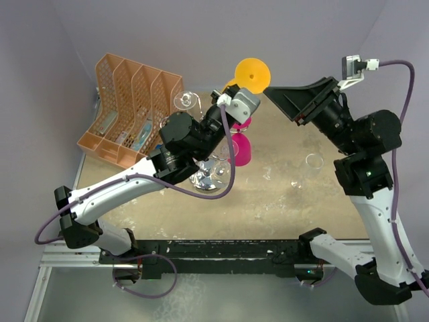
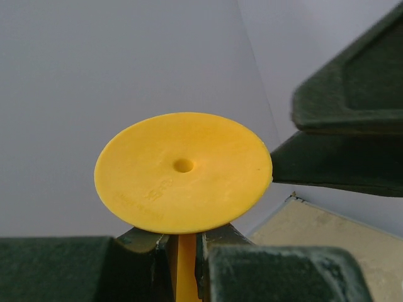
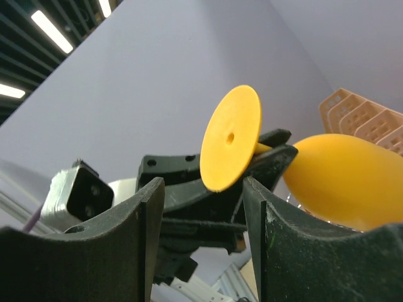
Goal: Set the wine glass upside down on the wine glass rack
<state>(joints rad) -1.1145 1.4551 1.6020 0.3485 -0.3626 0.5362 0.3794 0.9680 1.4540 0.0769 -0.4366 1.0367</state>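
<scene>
Left wrist view: left pincer (image 2: 182, 246) is clamping the yellow plastic wine glass (image 2: 182, 170) by its stem, probably offering its foot to the open right pincer (image 3: 201, 192) just beyond.

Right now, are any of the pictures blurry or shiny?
Left wrist view: the yellow glass foot is sharp, the dark fingers close to the lens are softer. Right wrist view: ceiling lights glare top left. Top view: the metal rack base glints.
</scene>
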